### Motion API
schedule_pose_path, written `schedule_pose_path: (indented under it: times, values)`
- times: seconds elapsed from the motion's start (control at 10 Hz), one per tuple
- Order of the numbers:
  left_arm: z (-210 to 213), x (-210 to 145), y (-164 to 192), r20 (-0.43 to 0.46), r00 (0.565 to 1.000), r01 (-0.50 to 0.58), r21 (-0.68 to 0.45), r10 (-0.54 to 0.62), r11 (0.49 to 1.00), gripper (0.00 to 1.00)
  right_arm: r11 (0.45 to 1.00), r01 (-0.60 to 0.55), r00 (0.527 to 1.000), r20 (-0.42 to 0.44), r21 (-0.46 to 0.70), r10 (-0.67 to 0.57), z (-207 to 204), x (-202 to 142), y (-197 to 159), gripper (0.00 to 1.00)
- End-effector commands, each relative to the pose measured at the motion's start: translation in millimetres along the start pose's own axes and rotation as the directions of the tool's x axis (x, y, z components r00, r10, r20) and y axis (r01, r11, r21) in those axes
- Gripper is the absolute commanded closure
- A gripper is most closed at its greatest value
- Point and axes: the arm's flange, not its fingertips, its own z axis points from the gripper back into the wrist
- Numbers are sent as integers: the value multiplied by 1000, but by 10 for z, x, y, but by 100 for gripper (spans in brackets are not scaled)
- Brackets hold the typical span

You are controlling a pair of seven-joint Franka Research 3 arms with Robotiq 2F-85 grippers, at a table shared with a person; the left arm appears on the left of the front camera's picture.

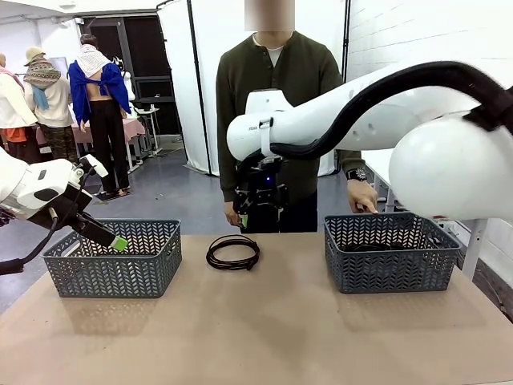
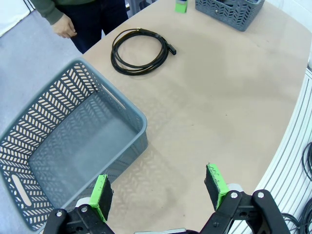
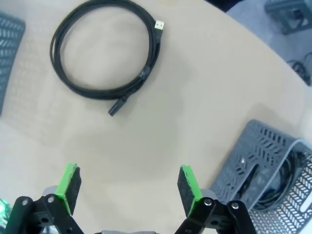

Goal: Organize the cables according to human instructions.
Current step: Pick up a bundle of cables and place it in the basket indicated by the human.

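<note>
So far the sorting looks partly done, as a judgement from how things lie. One thin black coiled cable (image 1: pixel 233 252) lies loose on the tan bench (image 1: pixel 264 337), between the two grey plastic lattice baskets and apart from both; in the right wrist view its coil (image 3: pixel 105 48) shows a metal USB plug at one end and a black plug at the other. The right-hand grey basket (image 1: pixel 390 265) already holds dark cable: the right wrist view looks into it (image 3: pixel 273 156) and shows black loops inside, though how many bundles are there cannot be counted from this angle. The left-hand grey basket (image 1: pixel 116 269) is empty as far as the left wrist view shows its floor (image 2: pixel 73 146).

What is left, then, is at least the one loose cable, and which basket it belongs in depends on the person in the dark olive shirt (image 1: pixel 276 88), whose hand (image 1: pixel 363 196) rests at the far rim of the right basket.

Counted: two baskets, one loose cable on the bench, an unclear number in the right basket, two robot arms, one person at the far side.

The right gripper (image 3: pixel 129 187) hangs above the bench near the loose cable, its green-padded jaws spread wide and holding nothing. The left gripper (image 2: pixel 158 187) hovers by the near wall of the left basket, likewise wide apart and empty.
</note>
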Motion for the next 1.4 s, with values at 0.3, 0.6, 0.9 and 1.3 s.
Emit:
schedule_pose_path:
  times: [0.3,0.6,0.9,1.3]
  values:
    - [-6,-6,15,4,1000,-18,-8,18,1000,0,990,144,989,36,-10,-143,-388,241,-17,0]
    - [-6,-6,15,4,1000,-18,-8,18,1000,0,984,175,983,59,-11,-174,-589,264,-56,0]
    - [-6,-6,15,4,1000,-18,-8,18,1000,0,970,244,969,18,20,-244,-721,281,-112,0]
    - [-6,-6,15,4,1000,-18,-8,18,1000,0,976,216,976,15,13,-216,-746,238,-137,0]
